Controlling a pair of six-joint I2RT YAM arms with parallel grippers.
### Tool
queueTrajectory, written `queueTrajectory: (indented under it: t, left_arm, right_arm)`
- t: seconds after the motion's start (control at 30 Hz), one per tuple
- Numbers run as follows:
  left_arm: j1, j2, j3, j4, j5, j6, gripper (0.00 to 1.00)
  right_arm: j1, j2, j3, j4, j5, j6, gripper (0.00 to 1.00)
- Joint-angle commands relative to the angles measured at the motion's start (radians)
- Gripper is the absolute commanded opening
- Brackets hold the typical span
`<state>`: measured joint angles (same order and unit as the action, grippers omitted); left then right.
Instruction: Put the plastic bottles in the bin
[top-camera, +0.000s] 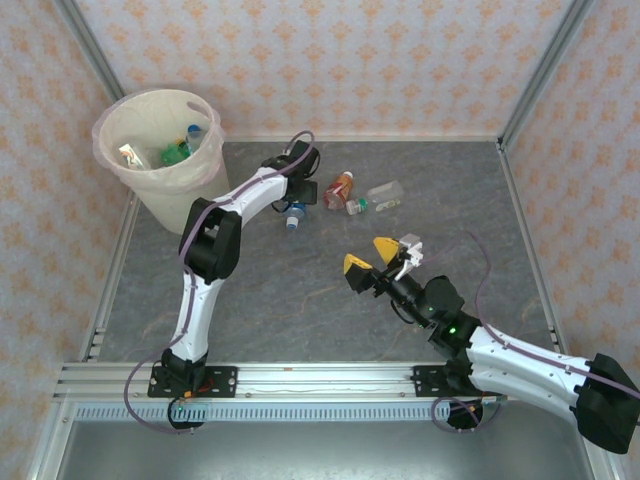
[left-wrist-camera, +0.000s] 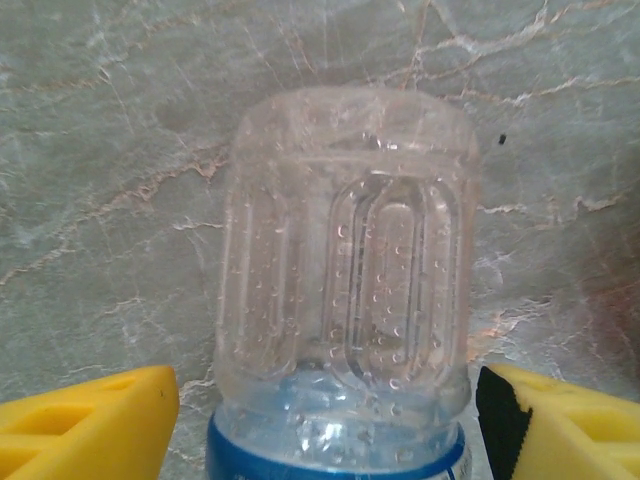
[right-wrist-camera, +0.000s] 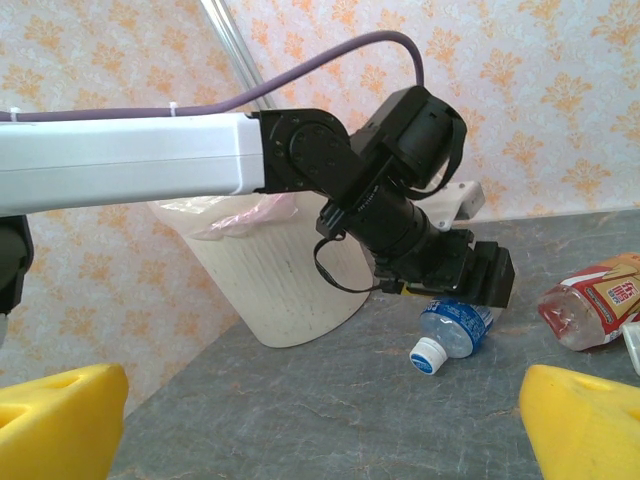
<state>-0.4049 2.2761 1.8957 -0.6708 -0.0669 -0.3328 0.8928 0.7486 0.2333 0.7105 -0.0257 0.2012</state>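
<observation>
Between the left hand's (left-wrist-camera: 325, 420) fingers (left-wrist-camera: 90, 425) lies a clear bottle (left-wrist-camera: 345, 250).

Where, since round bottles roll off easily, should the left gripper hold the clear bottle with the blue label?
Probably across the middle of the clear bottle, near its blue label, coming down from above. It lies on its side on the table, and the left gripper has a finger on each long side.
</observation>
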Motion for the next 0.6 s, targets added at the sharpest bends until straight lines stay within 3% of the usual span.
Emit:
queueTrajectory:
  t: [0.0, 0.23, 0.57]
  left_arm:
    - [0.007, 0.025, 0.035, -0.037, 0.007, 0.022, 0.82]
    - [0.017, 0.064, 0.063, -0.049, 0.012, 0.025, 0.81]
    - [0.02, 0.05, 0.05, -0.046, 0.01, 0.017, 0.7]
  right_arm:
    - [-0.005, -0.008, 0.007, -0.002, 0.003, -0.01, 1.0]
    - [-0.005, -0.008, 0.01, -0.007, 0.004, -0.012, 1.0]
    - [-0.005, -0.012, 0.01, -0.009, 0.011, -0.012, 1.0]
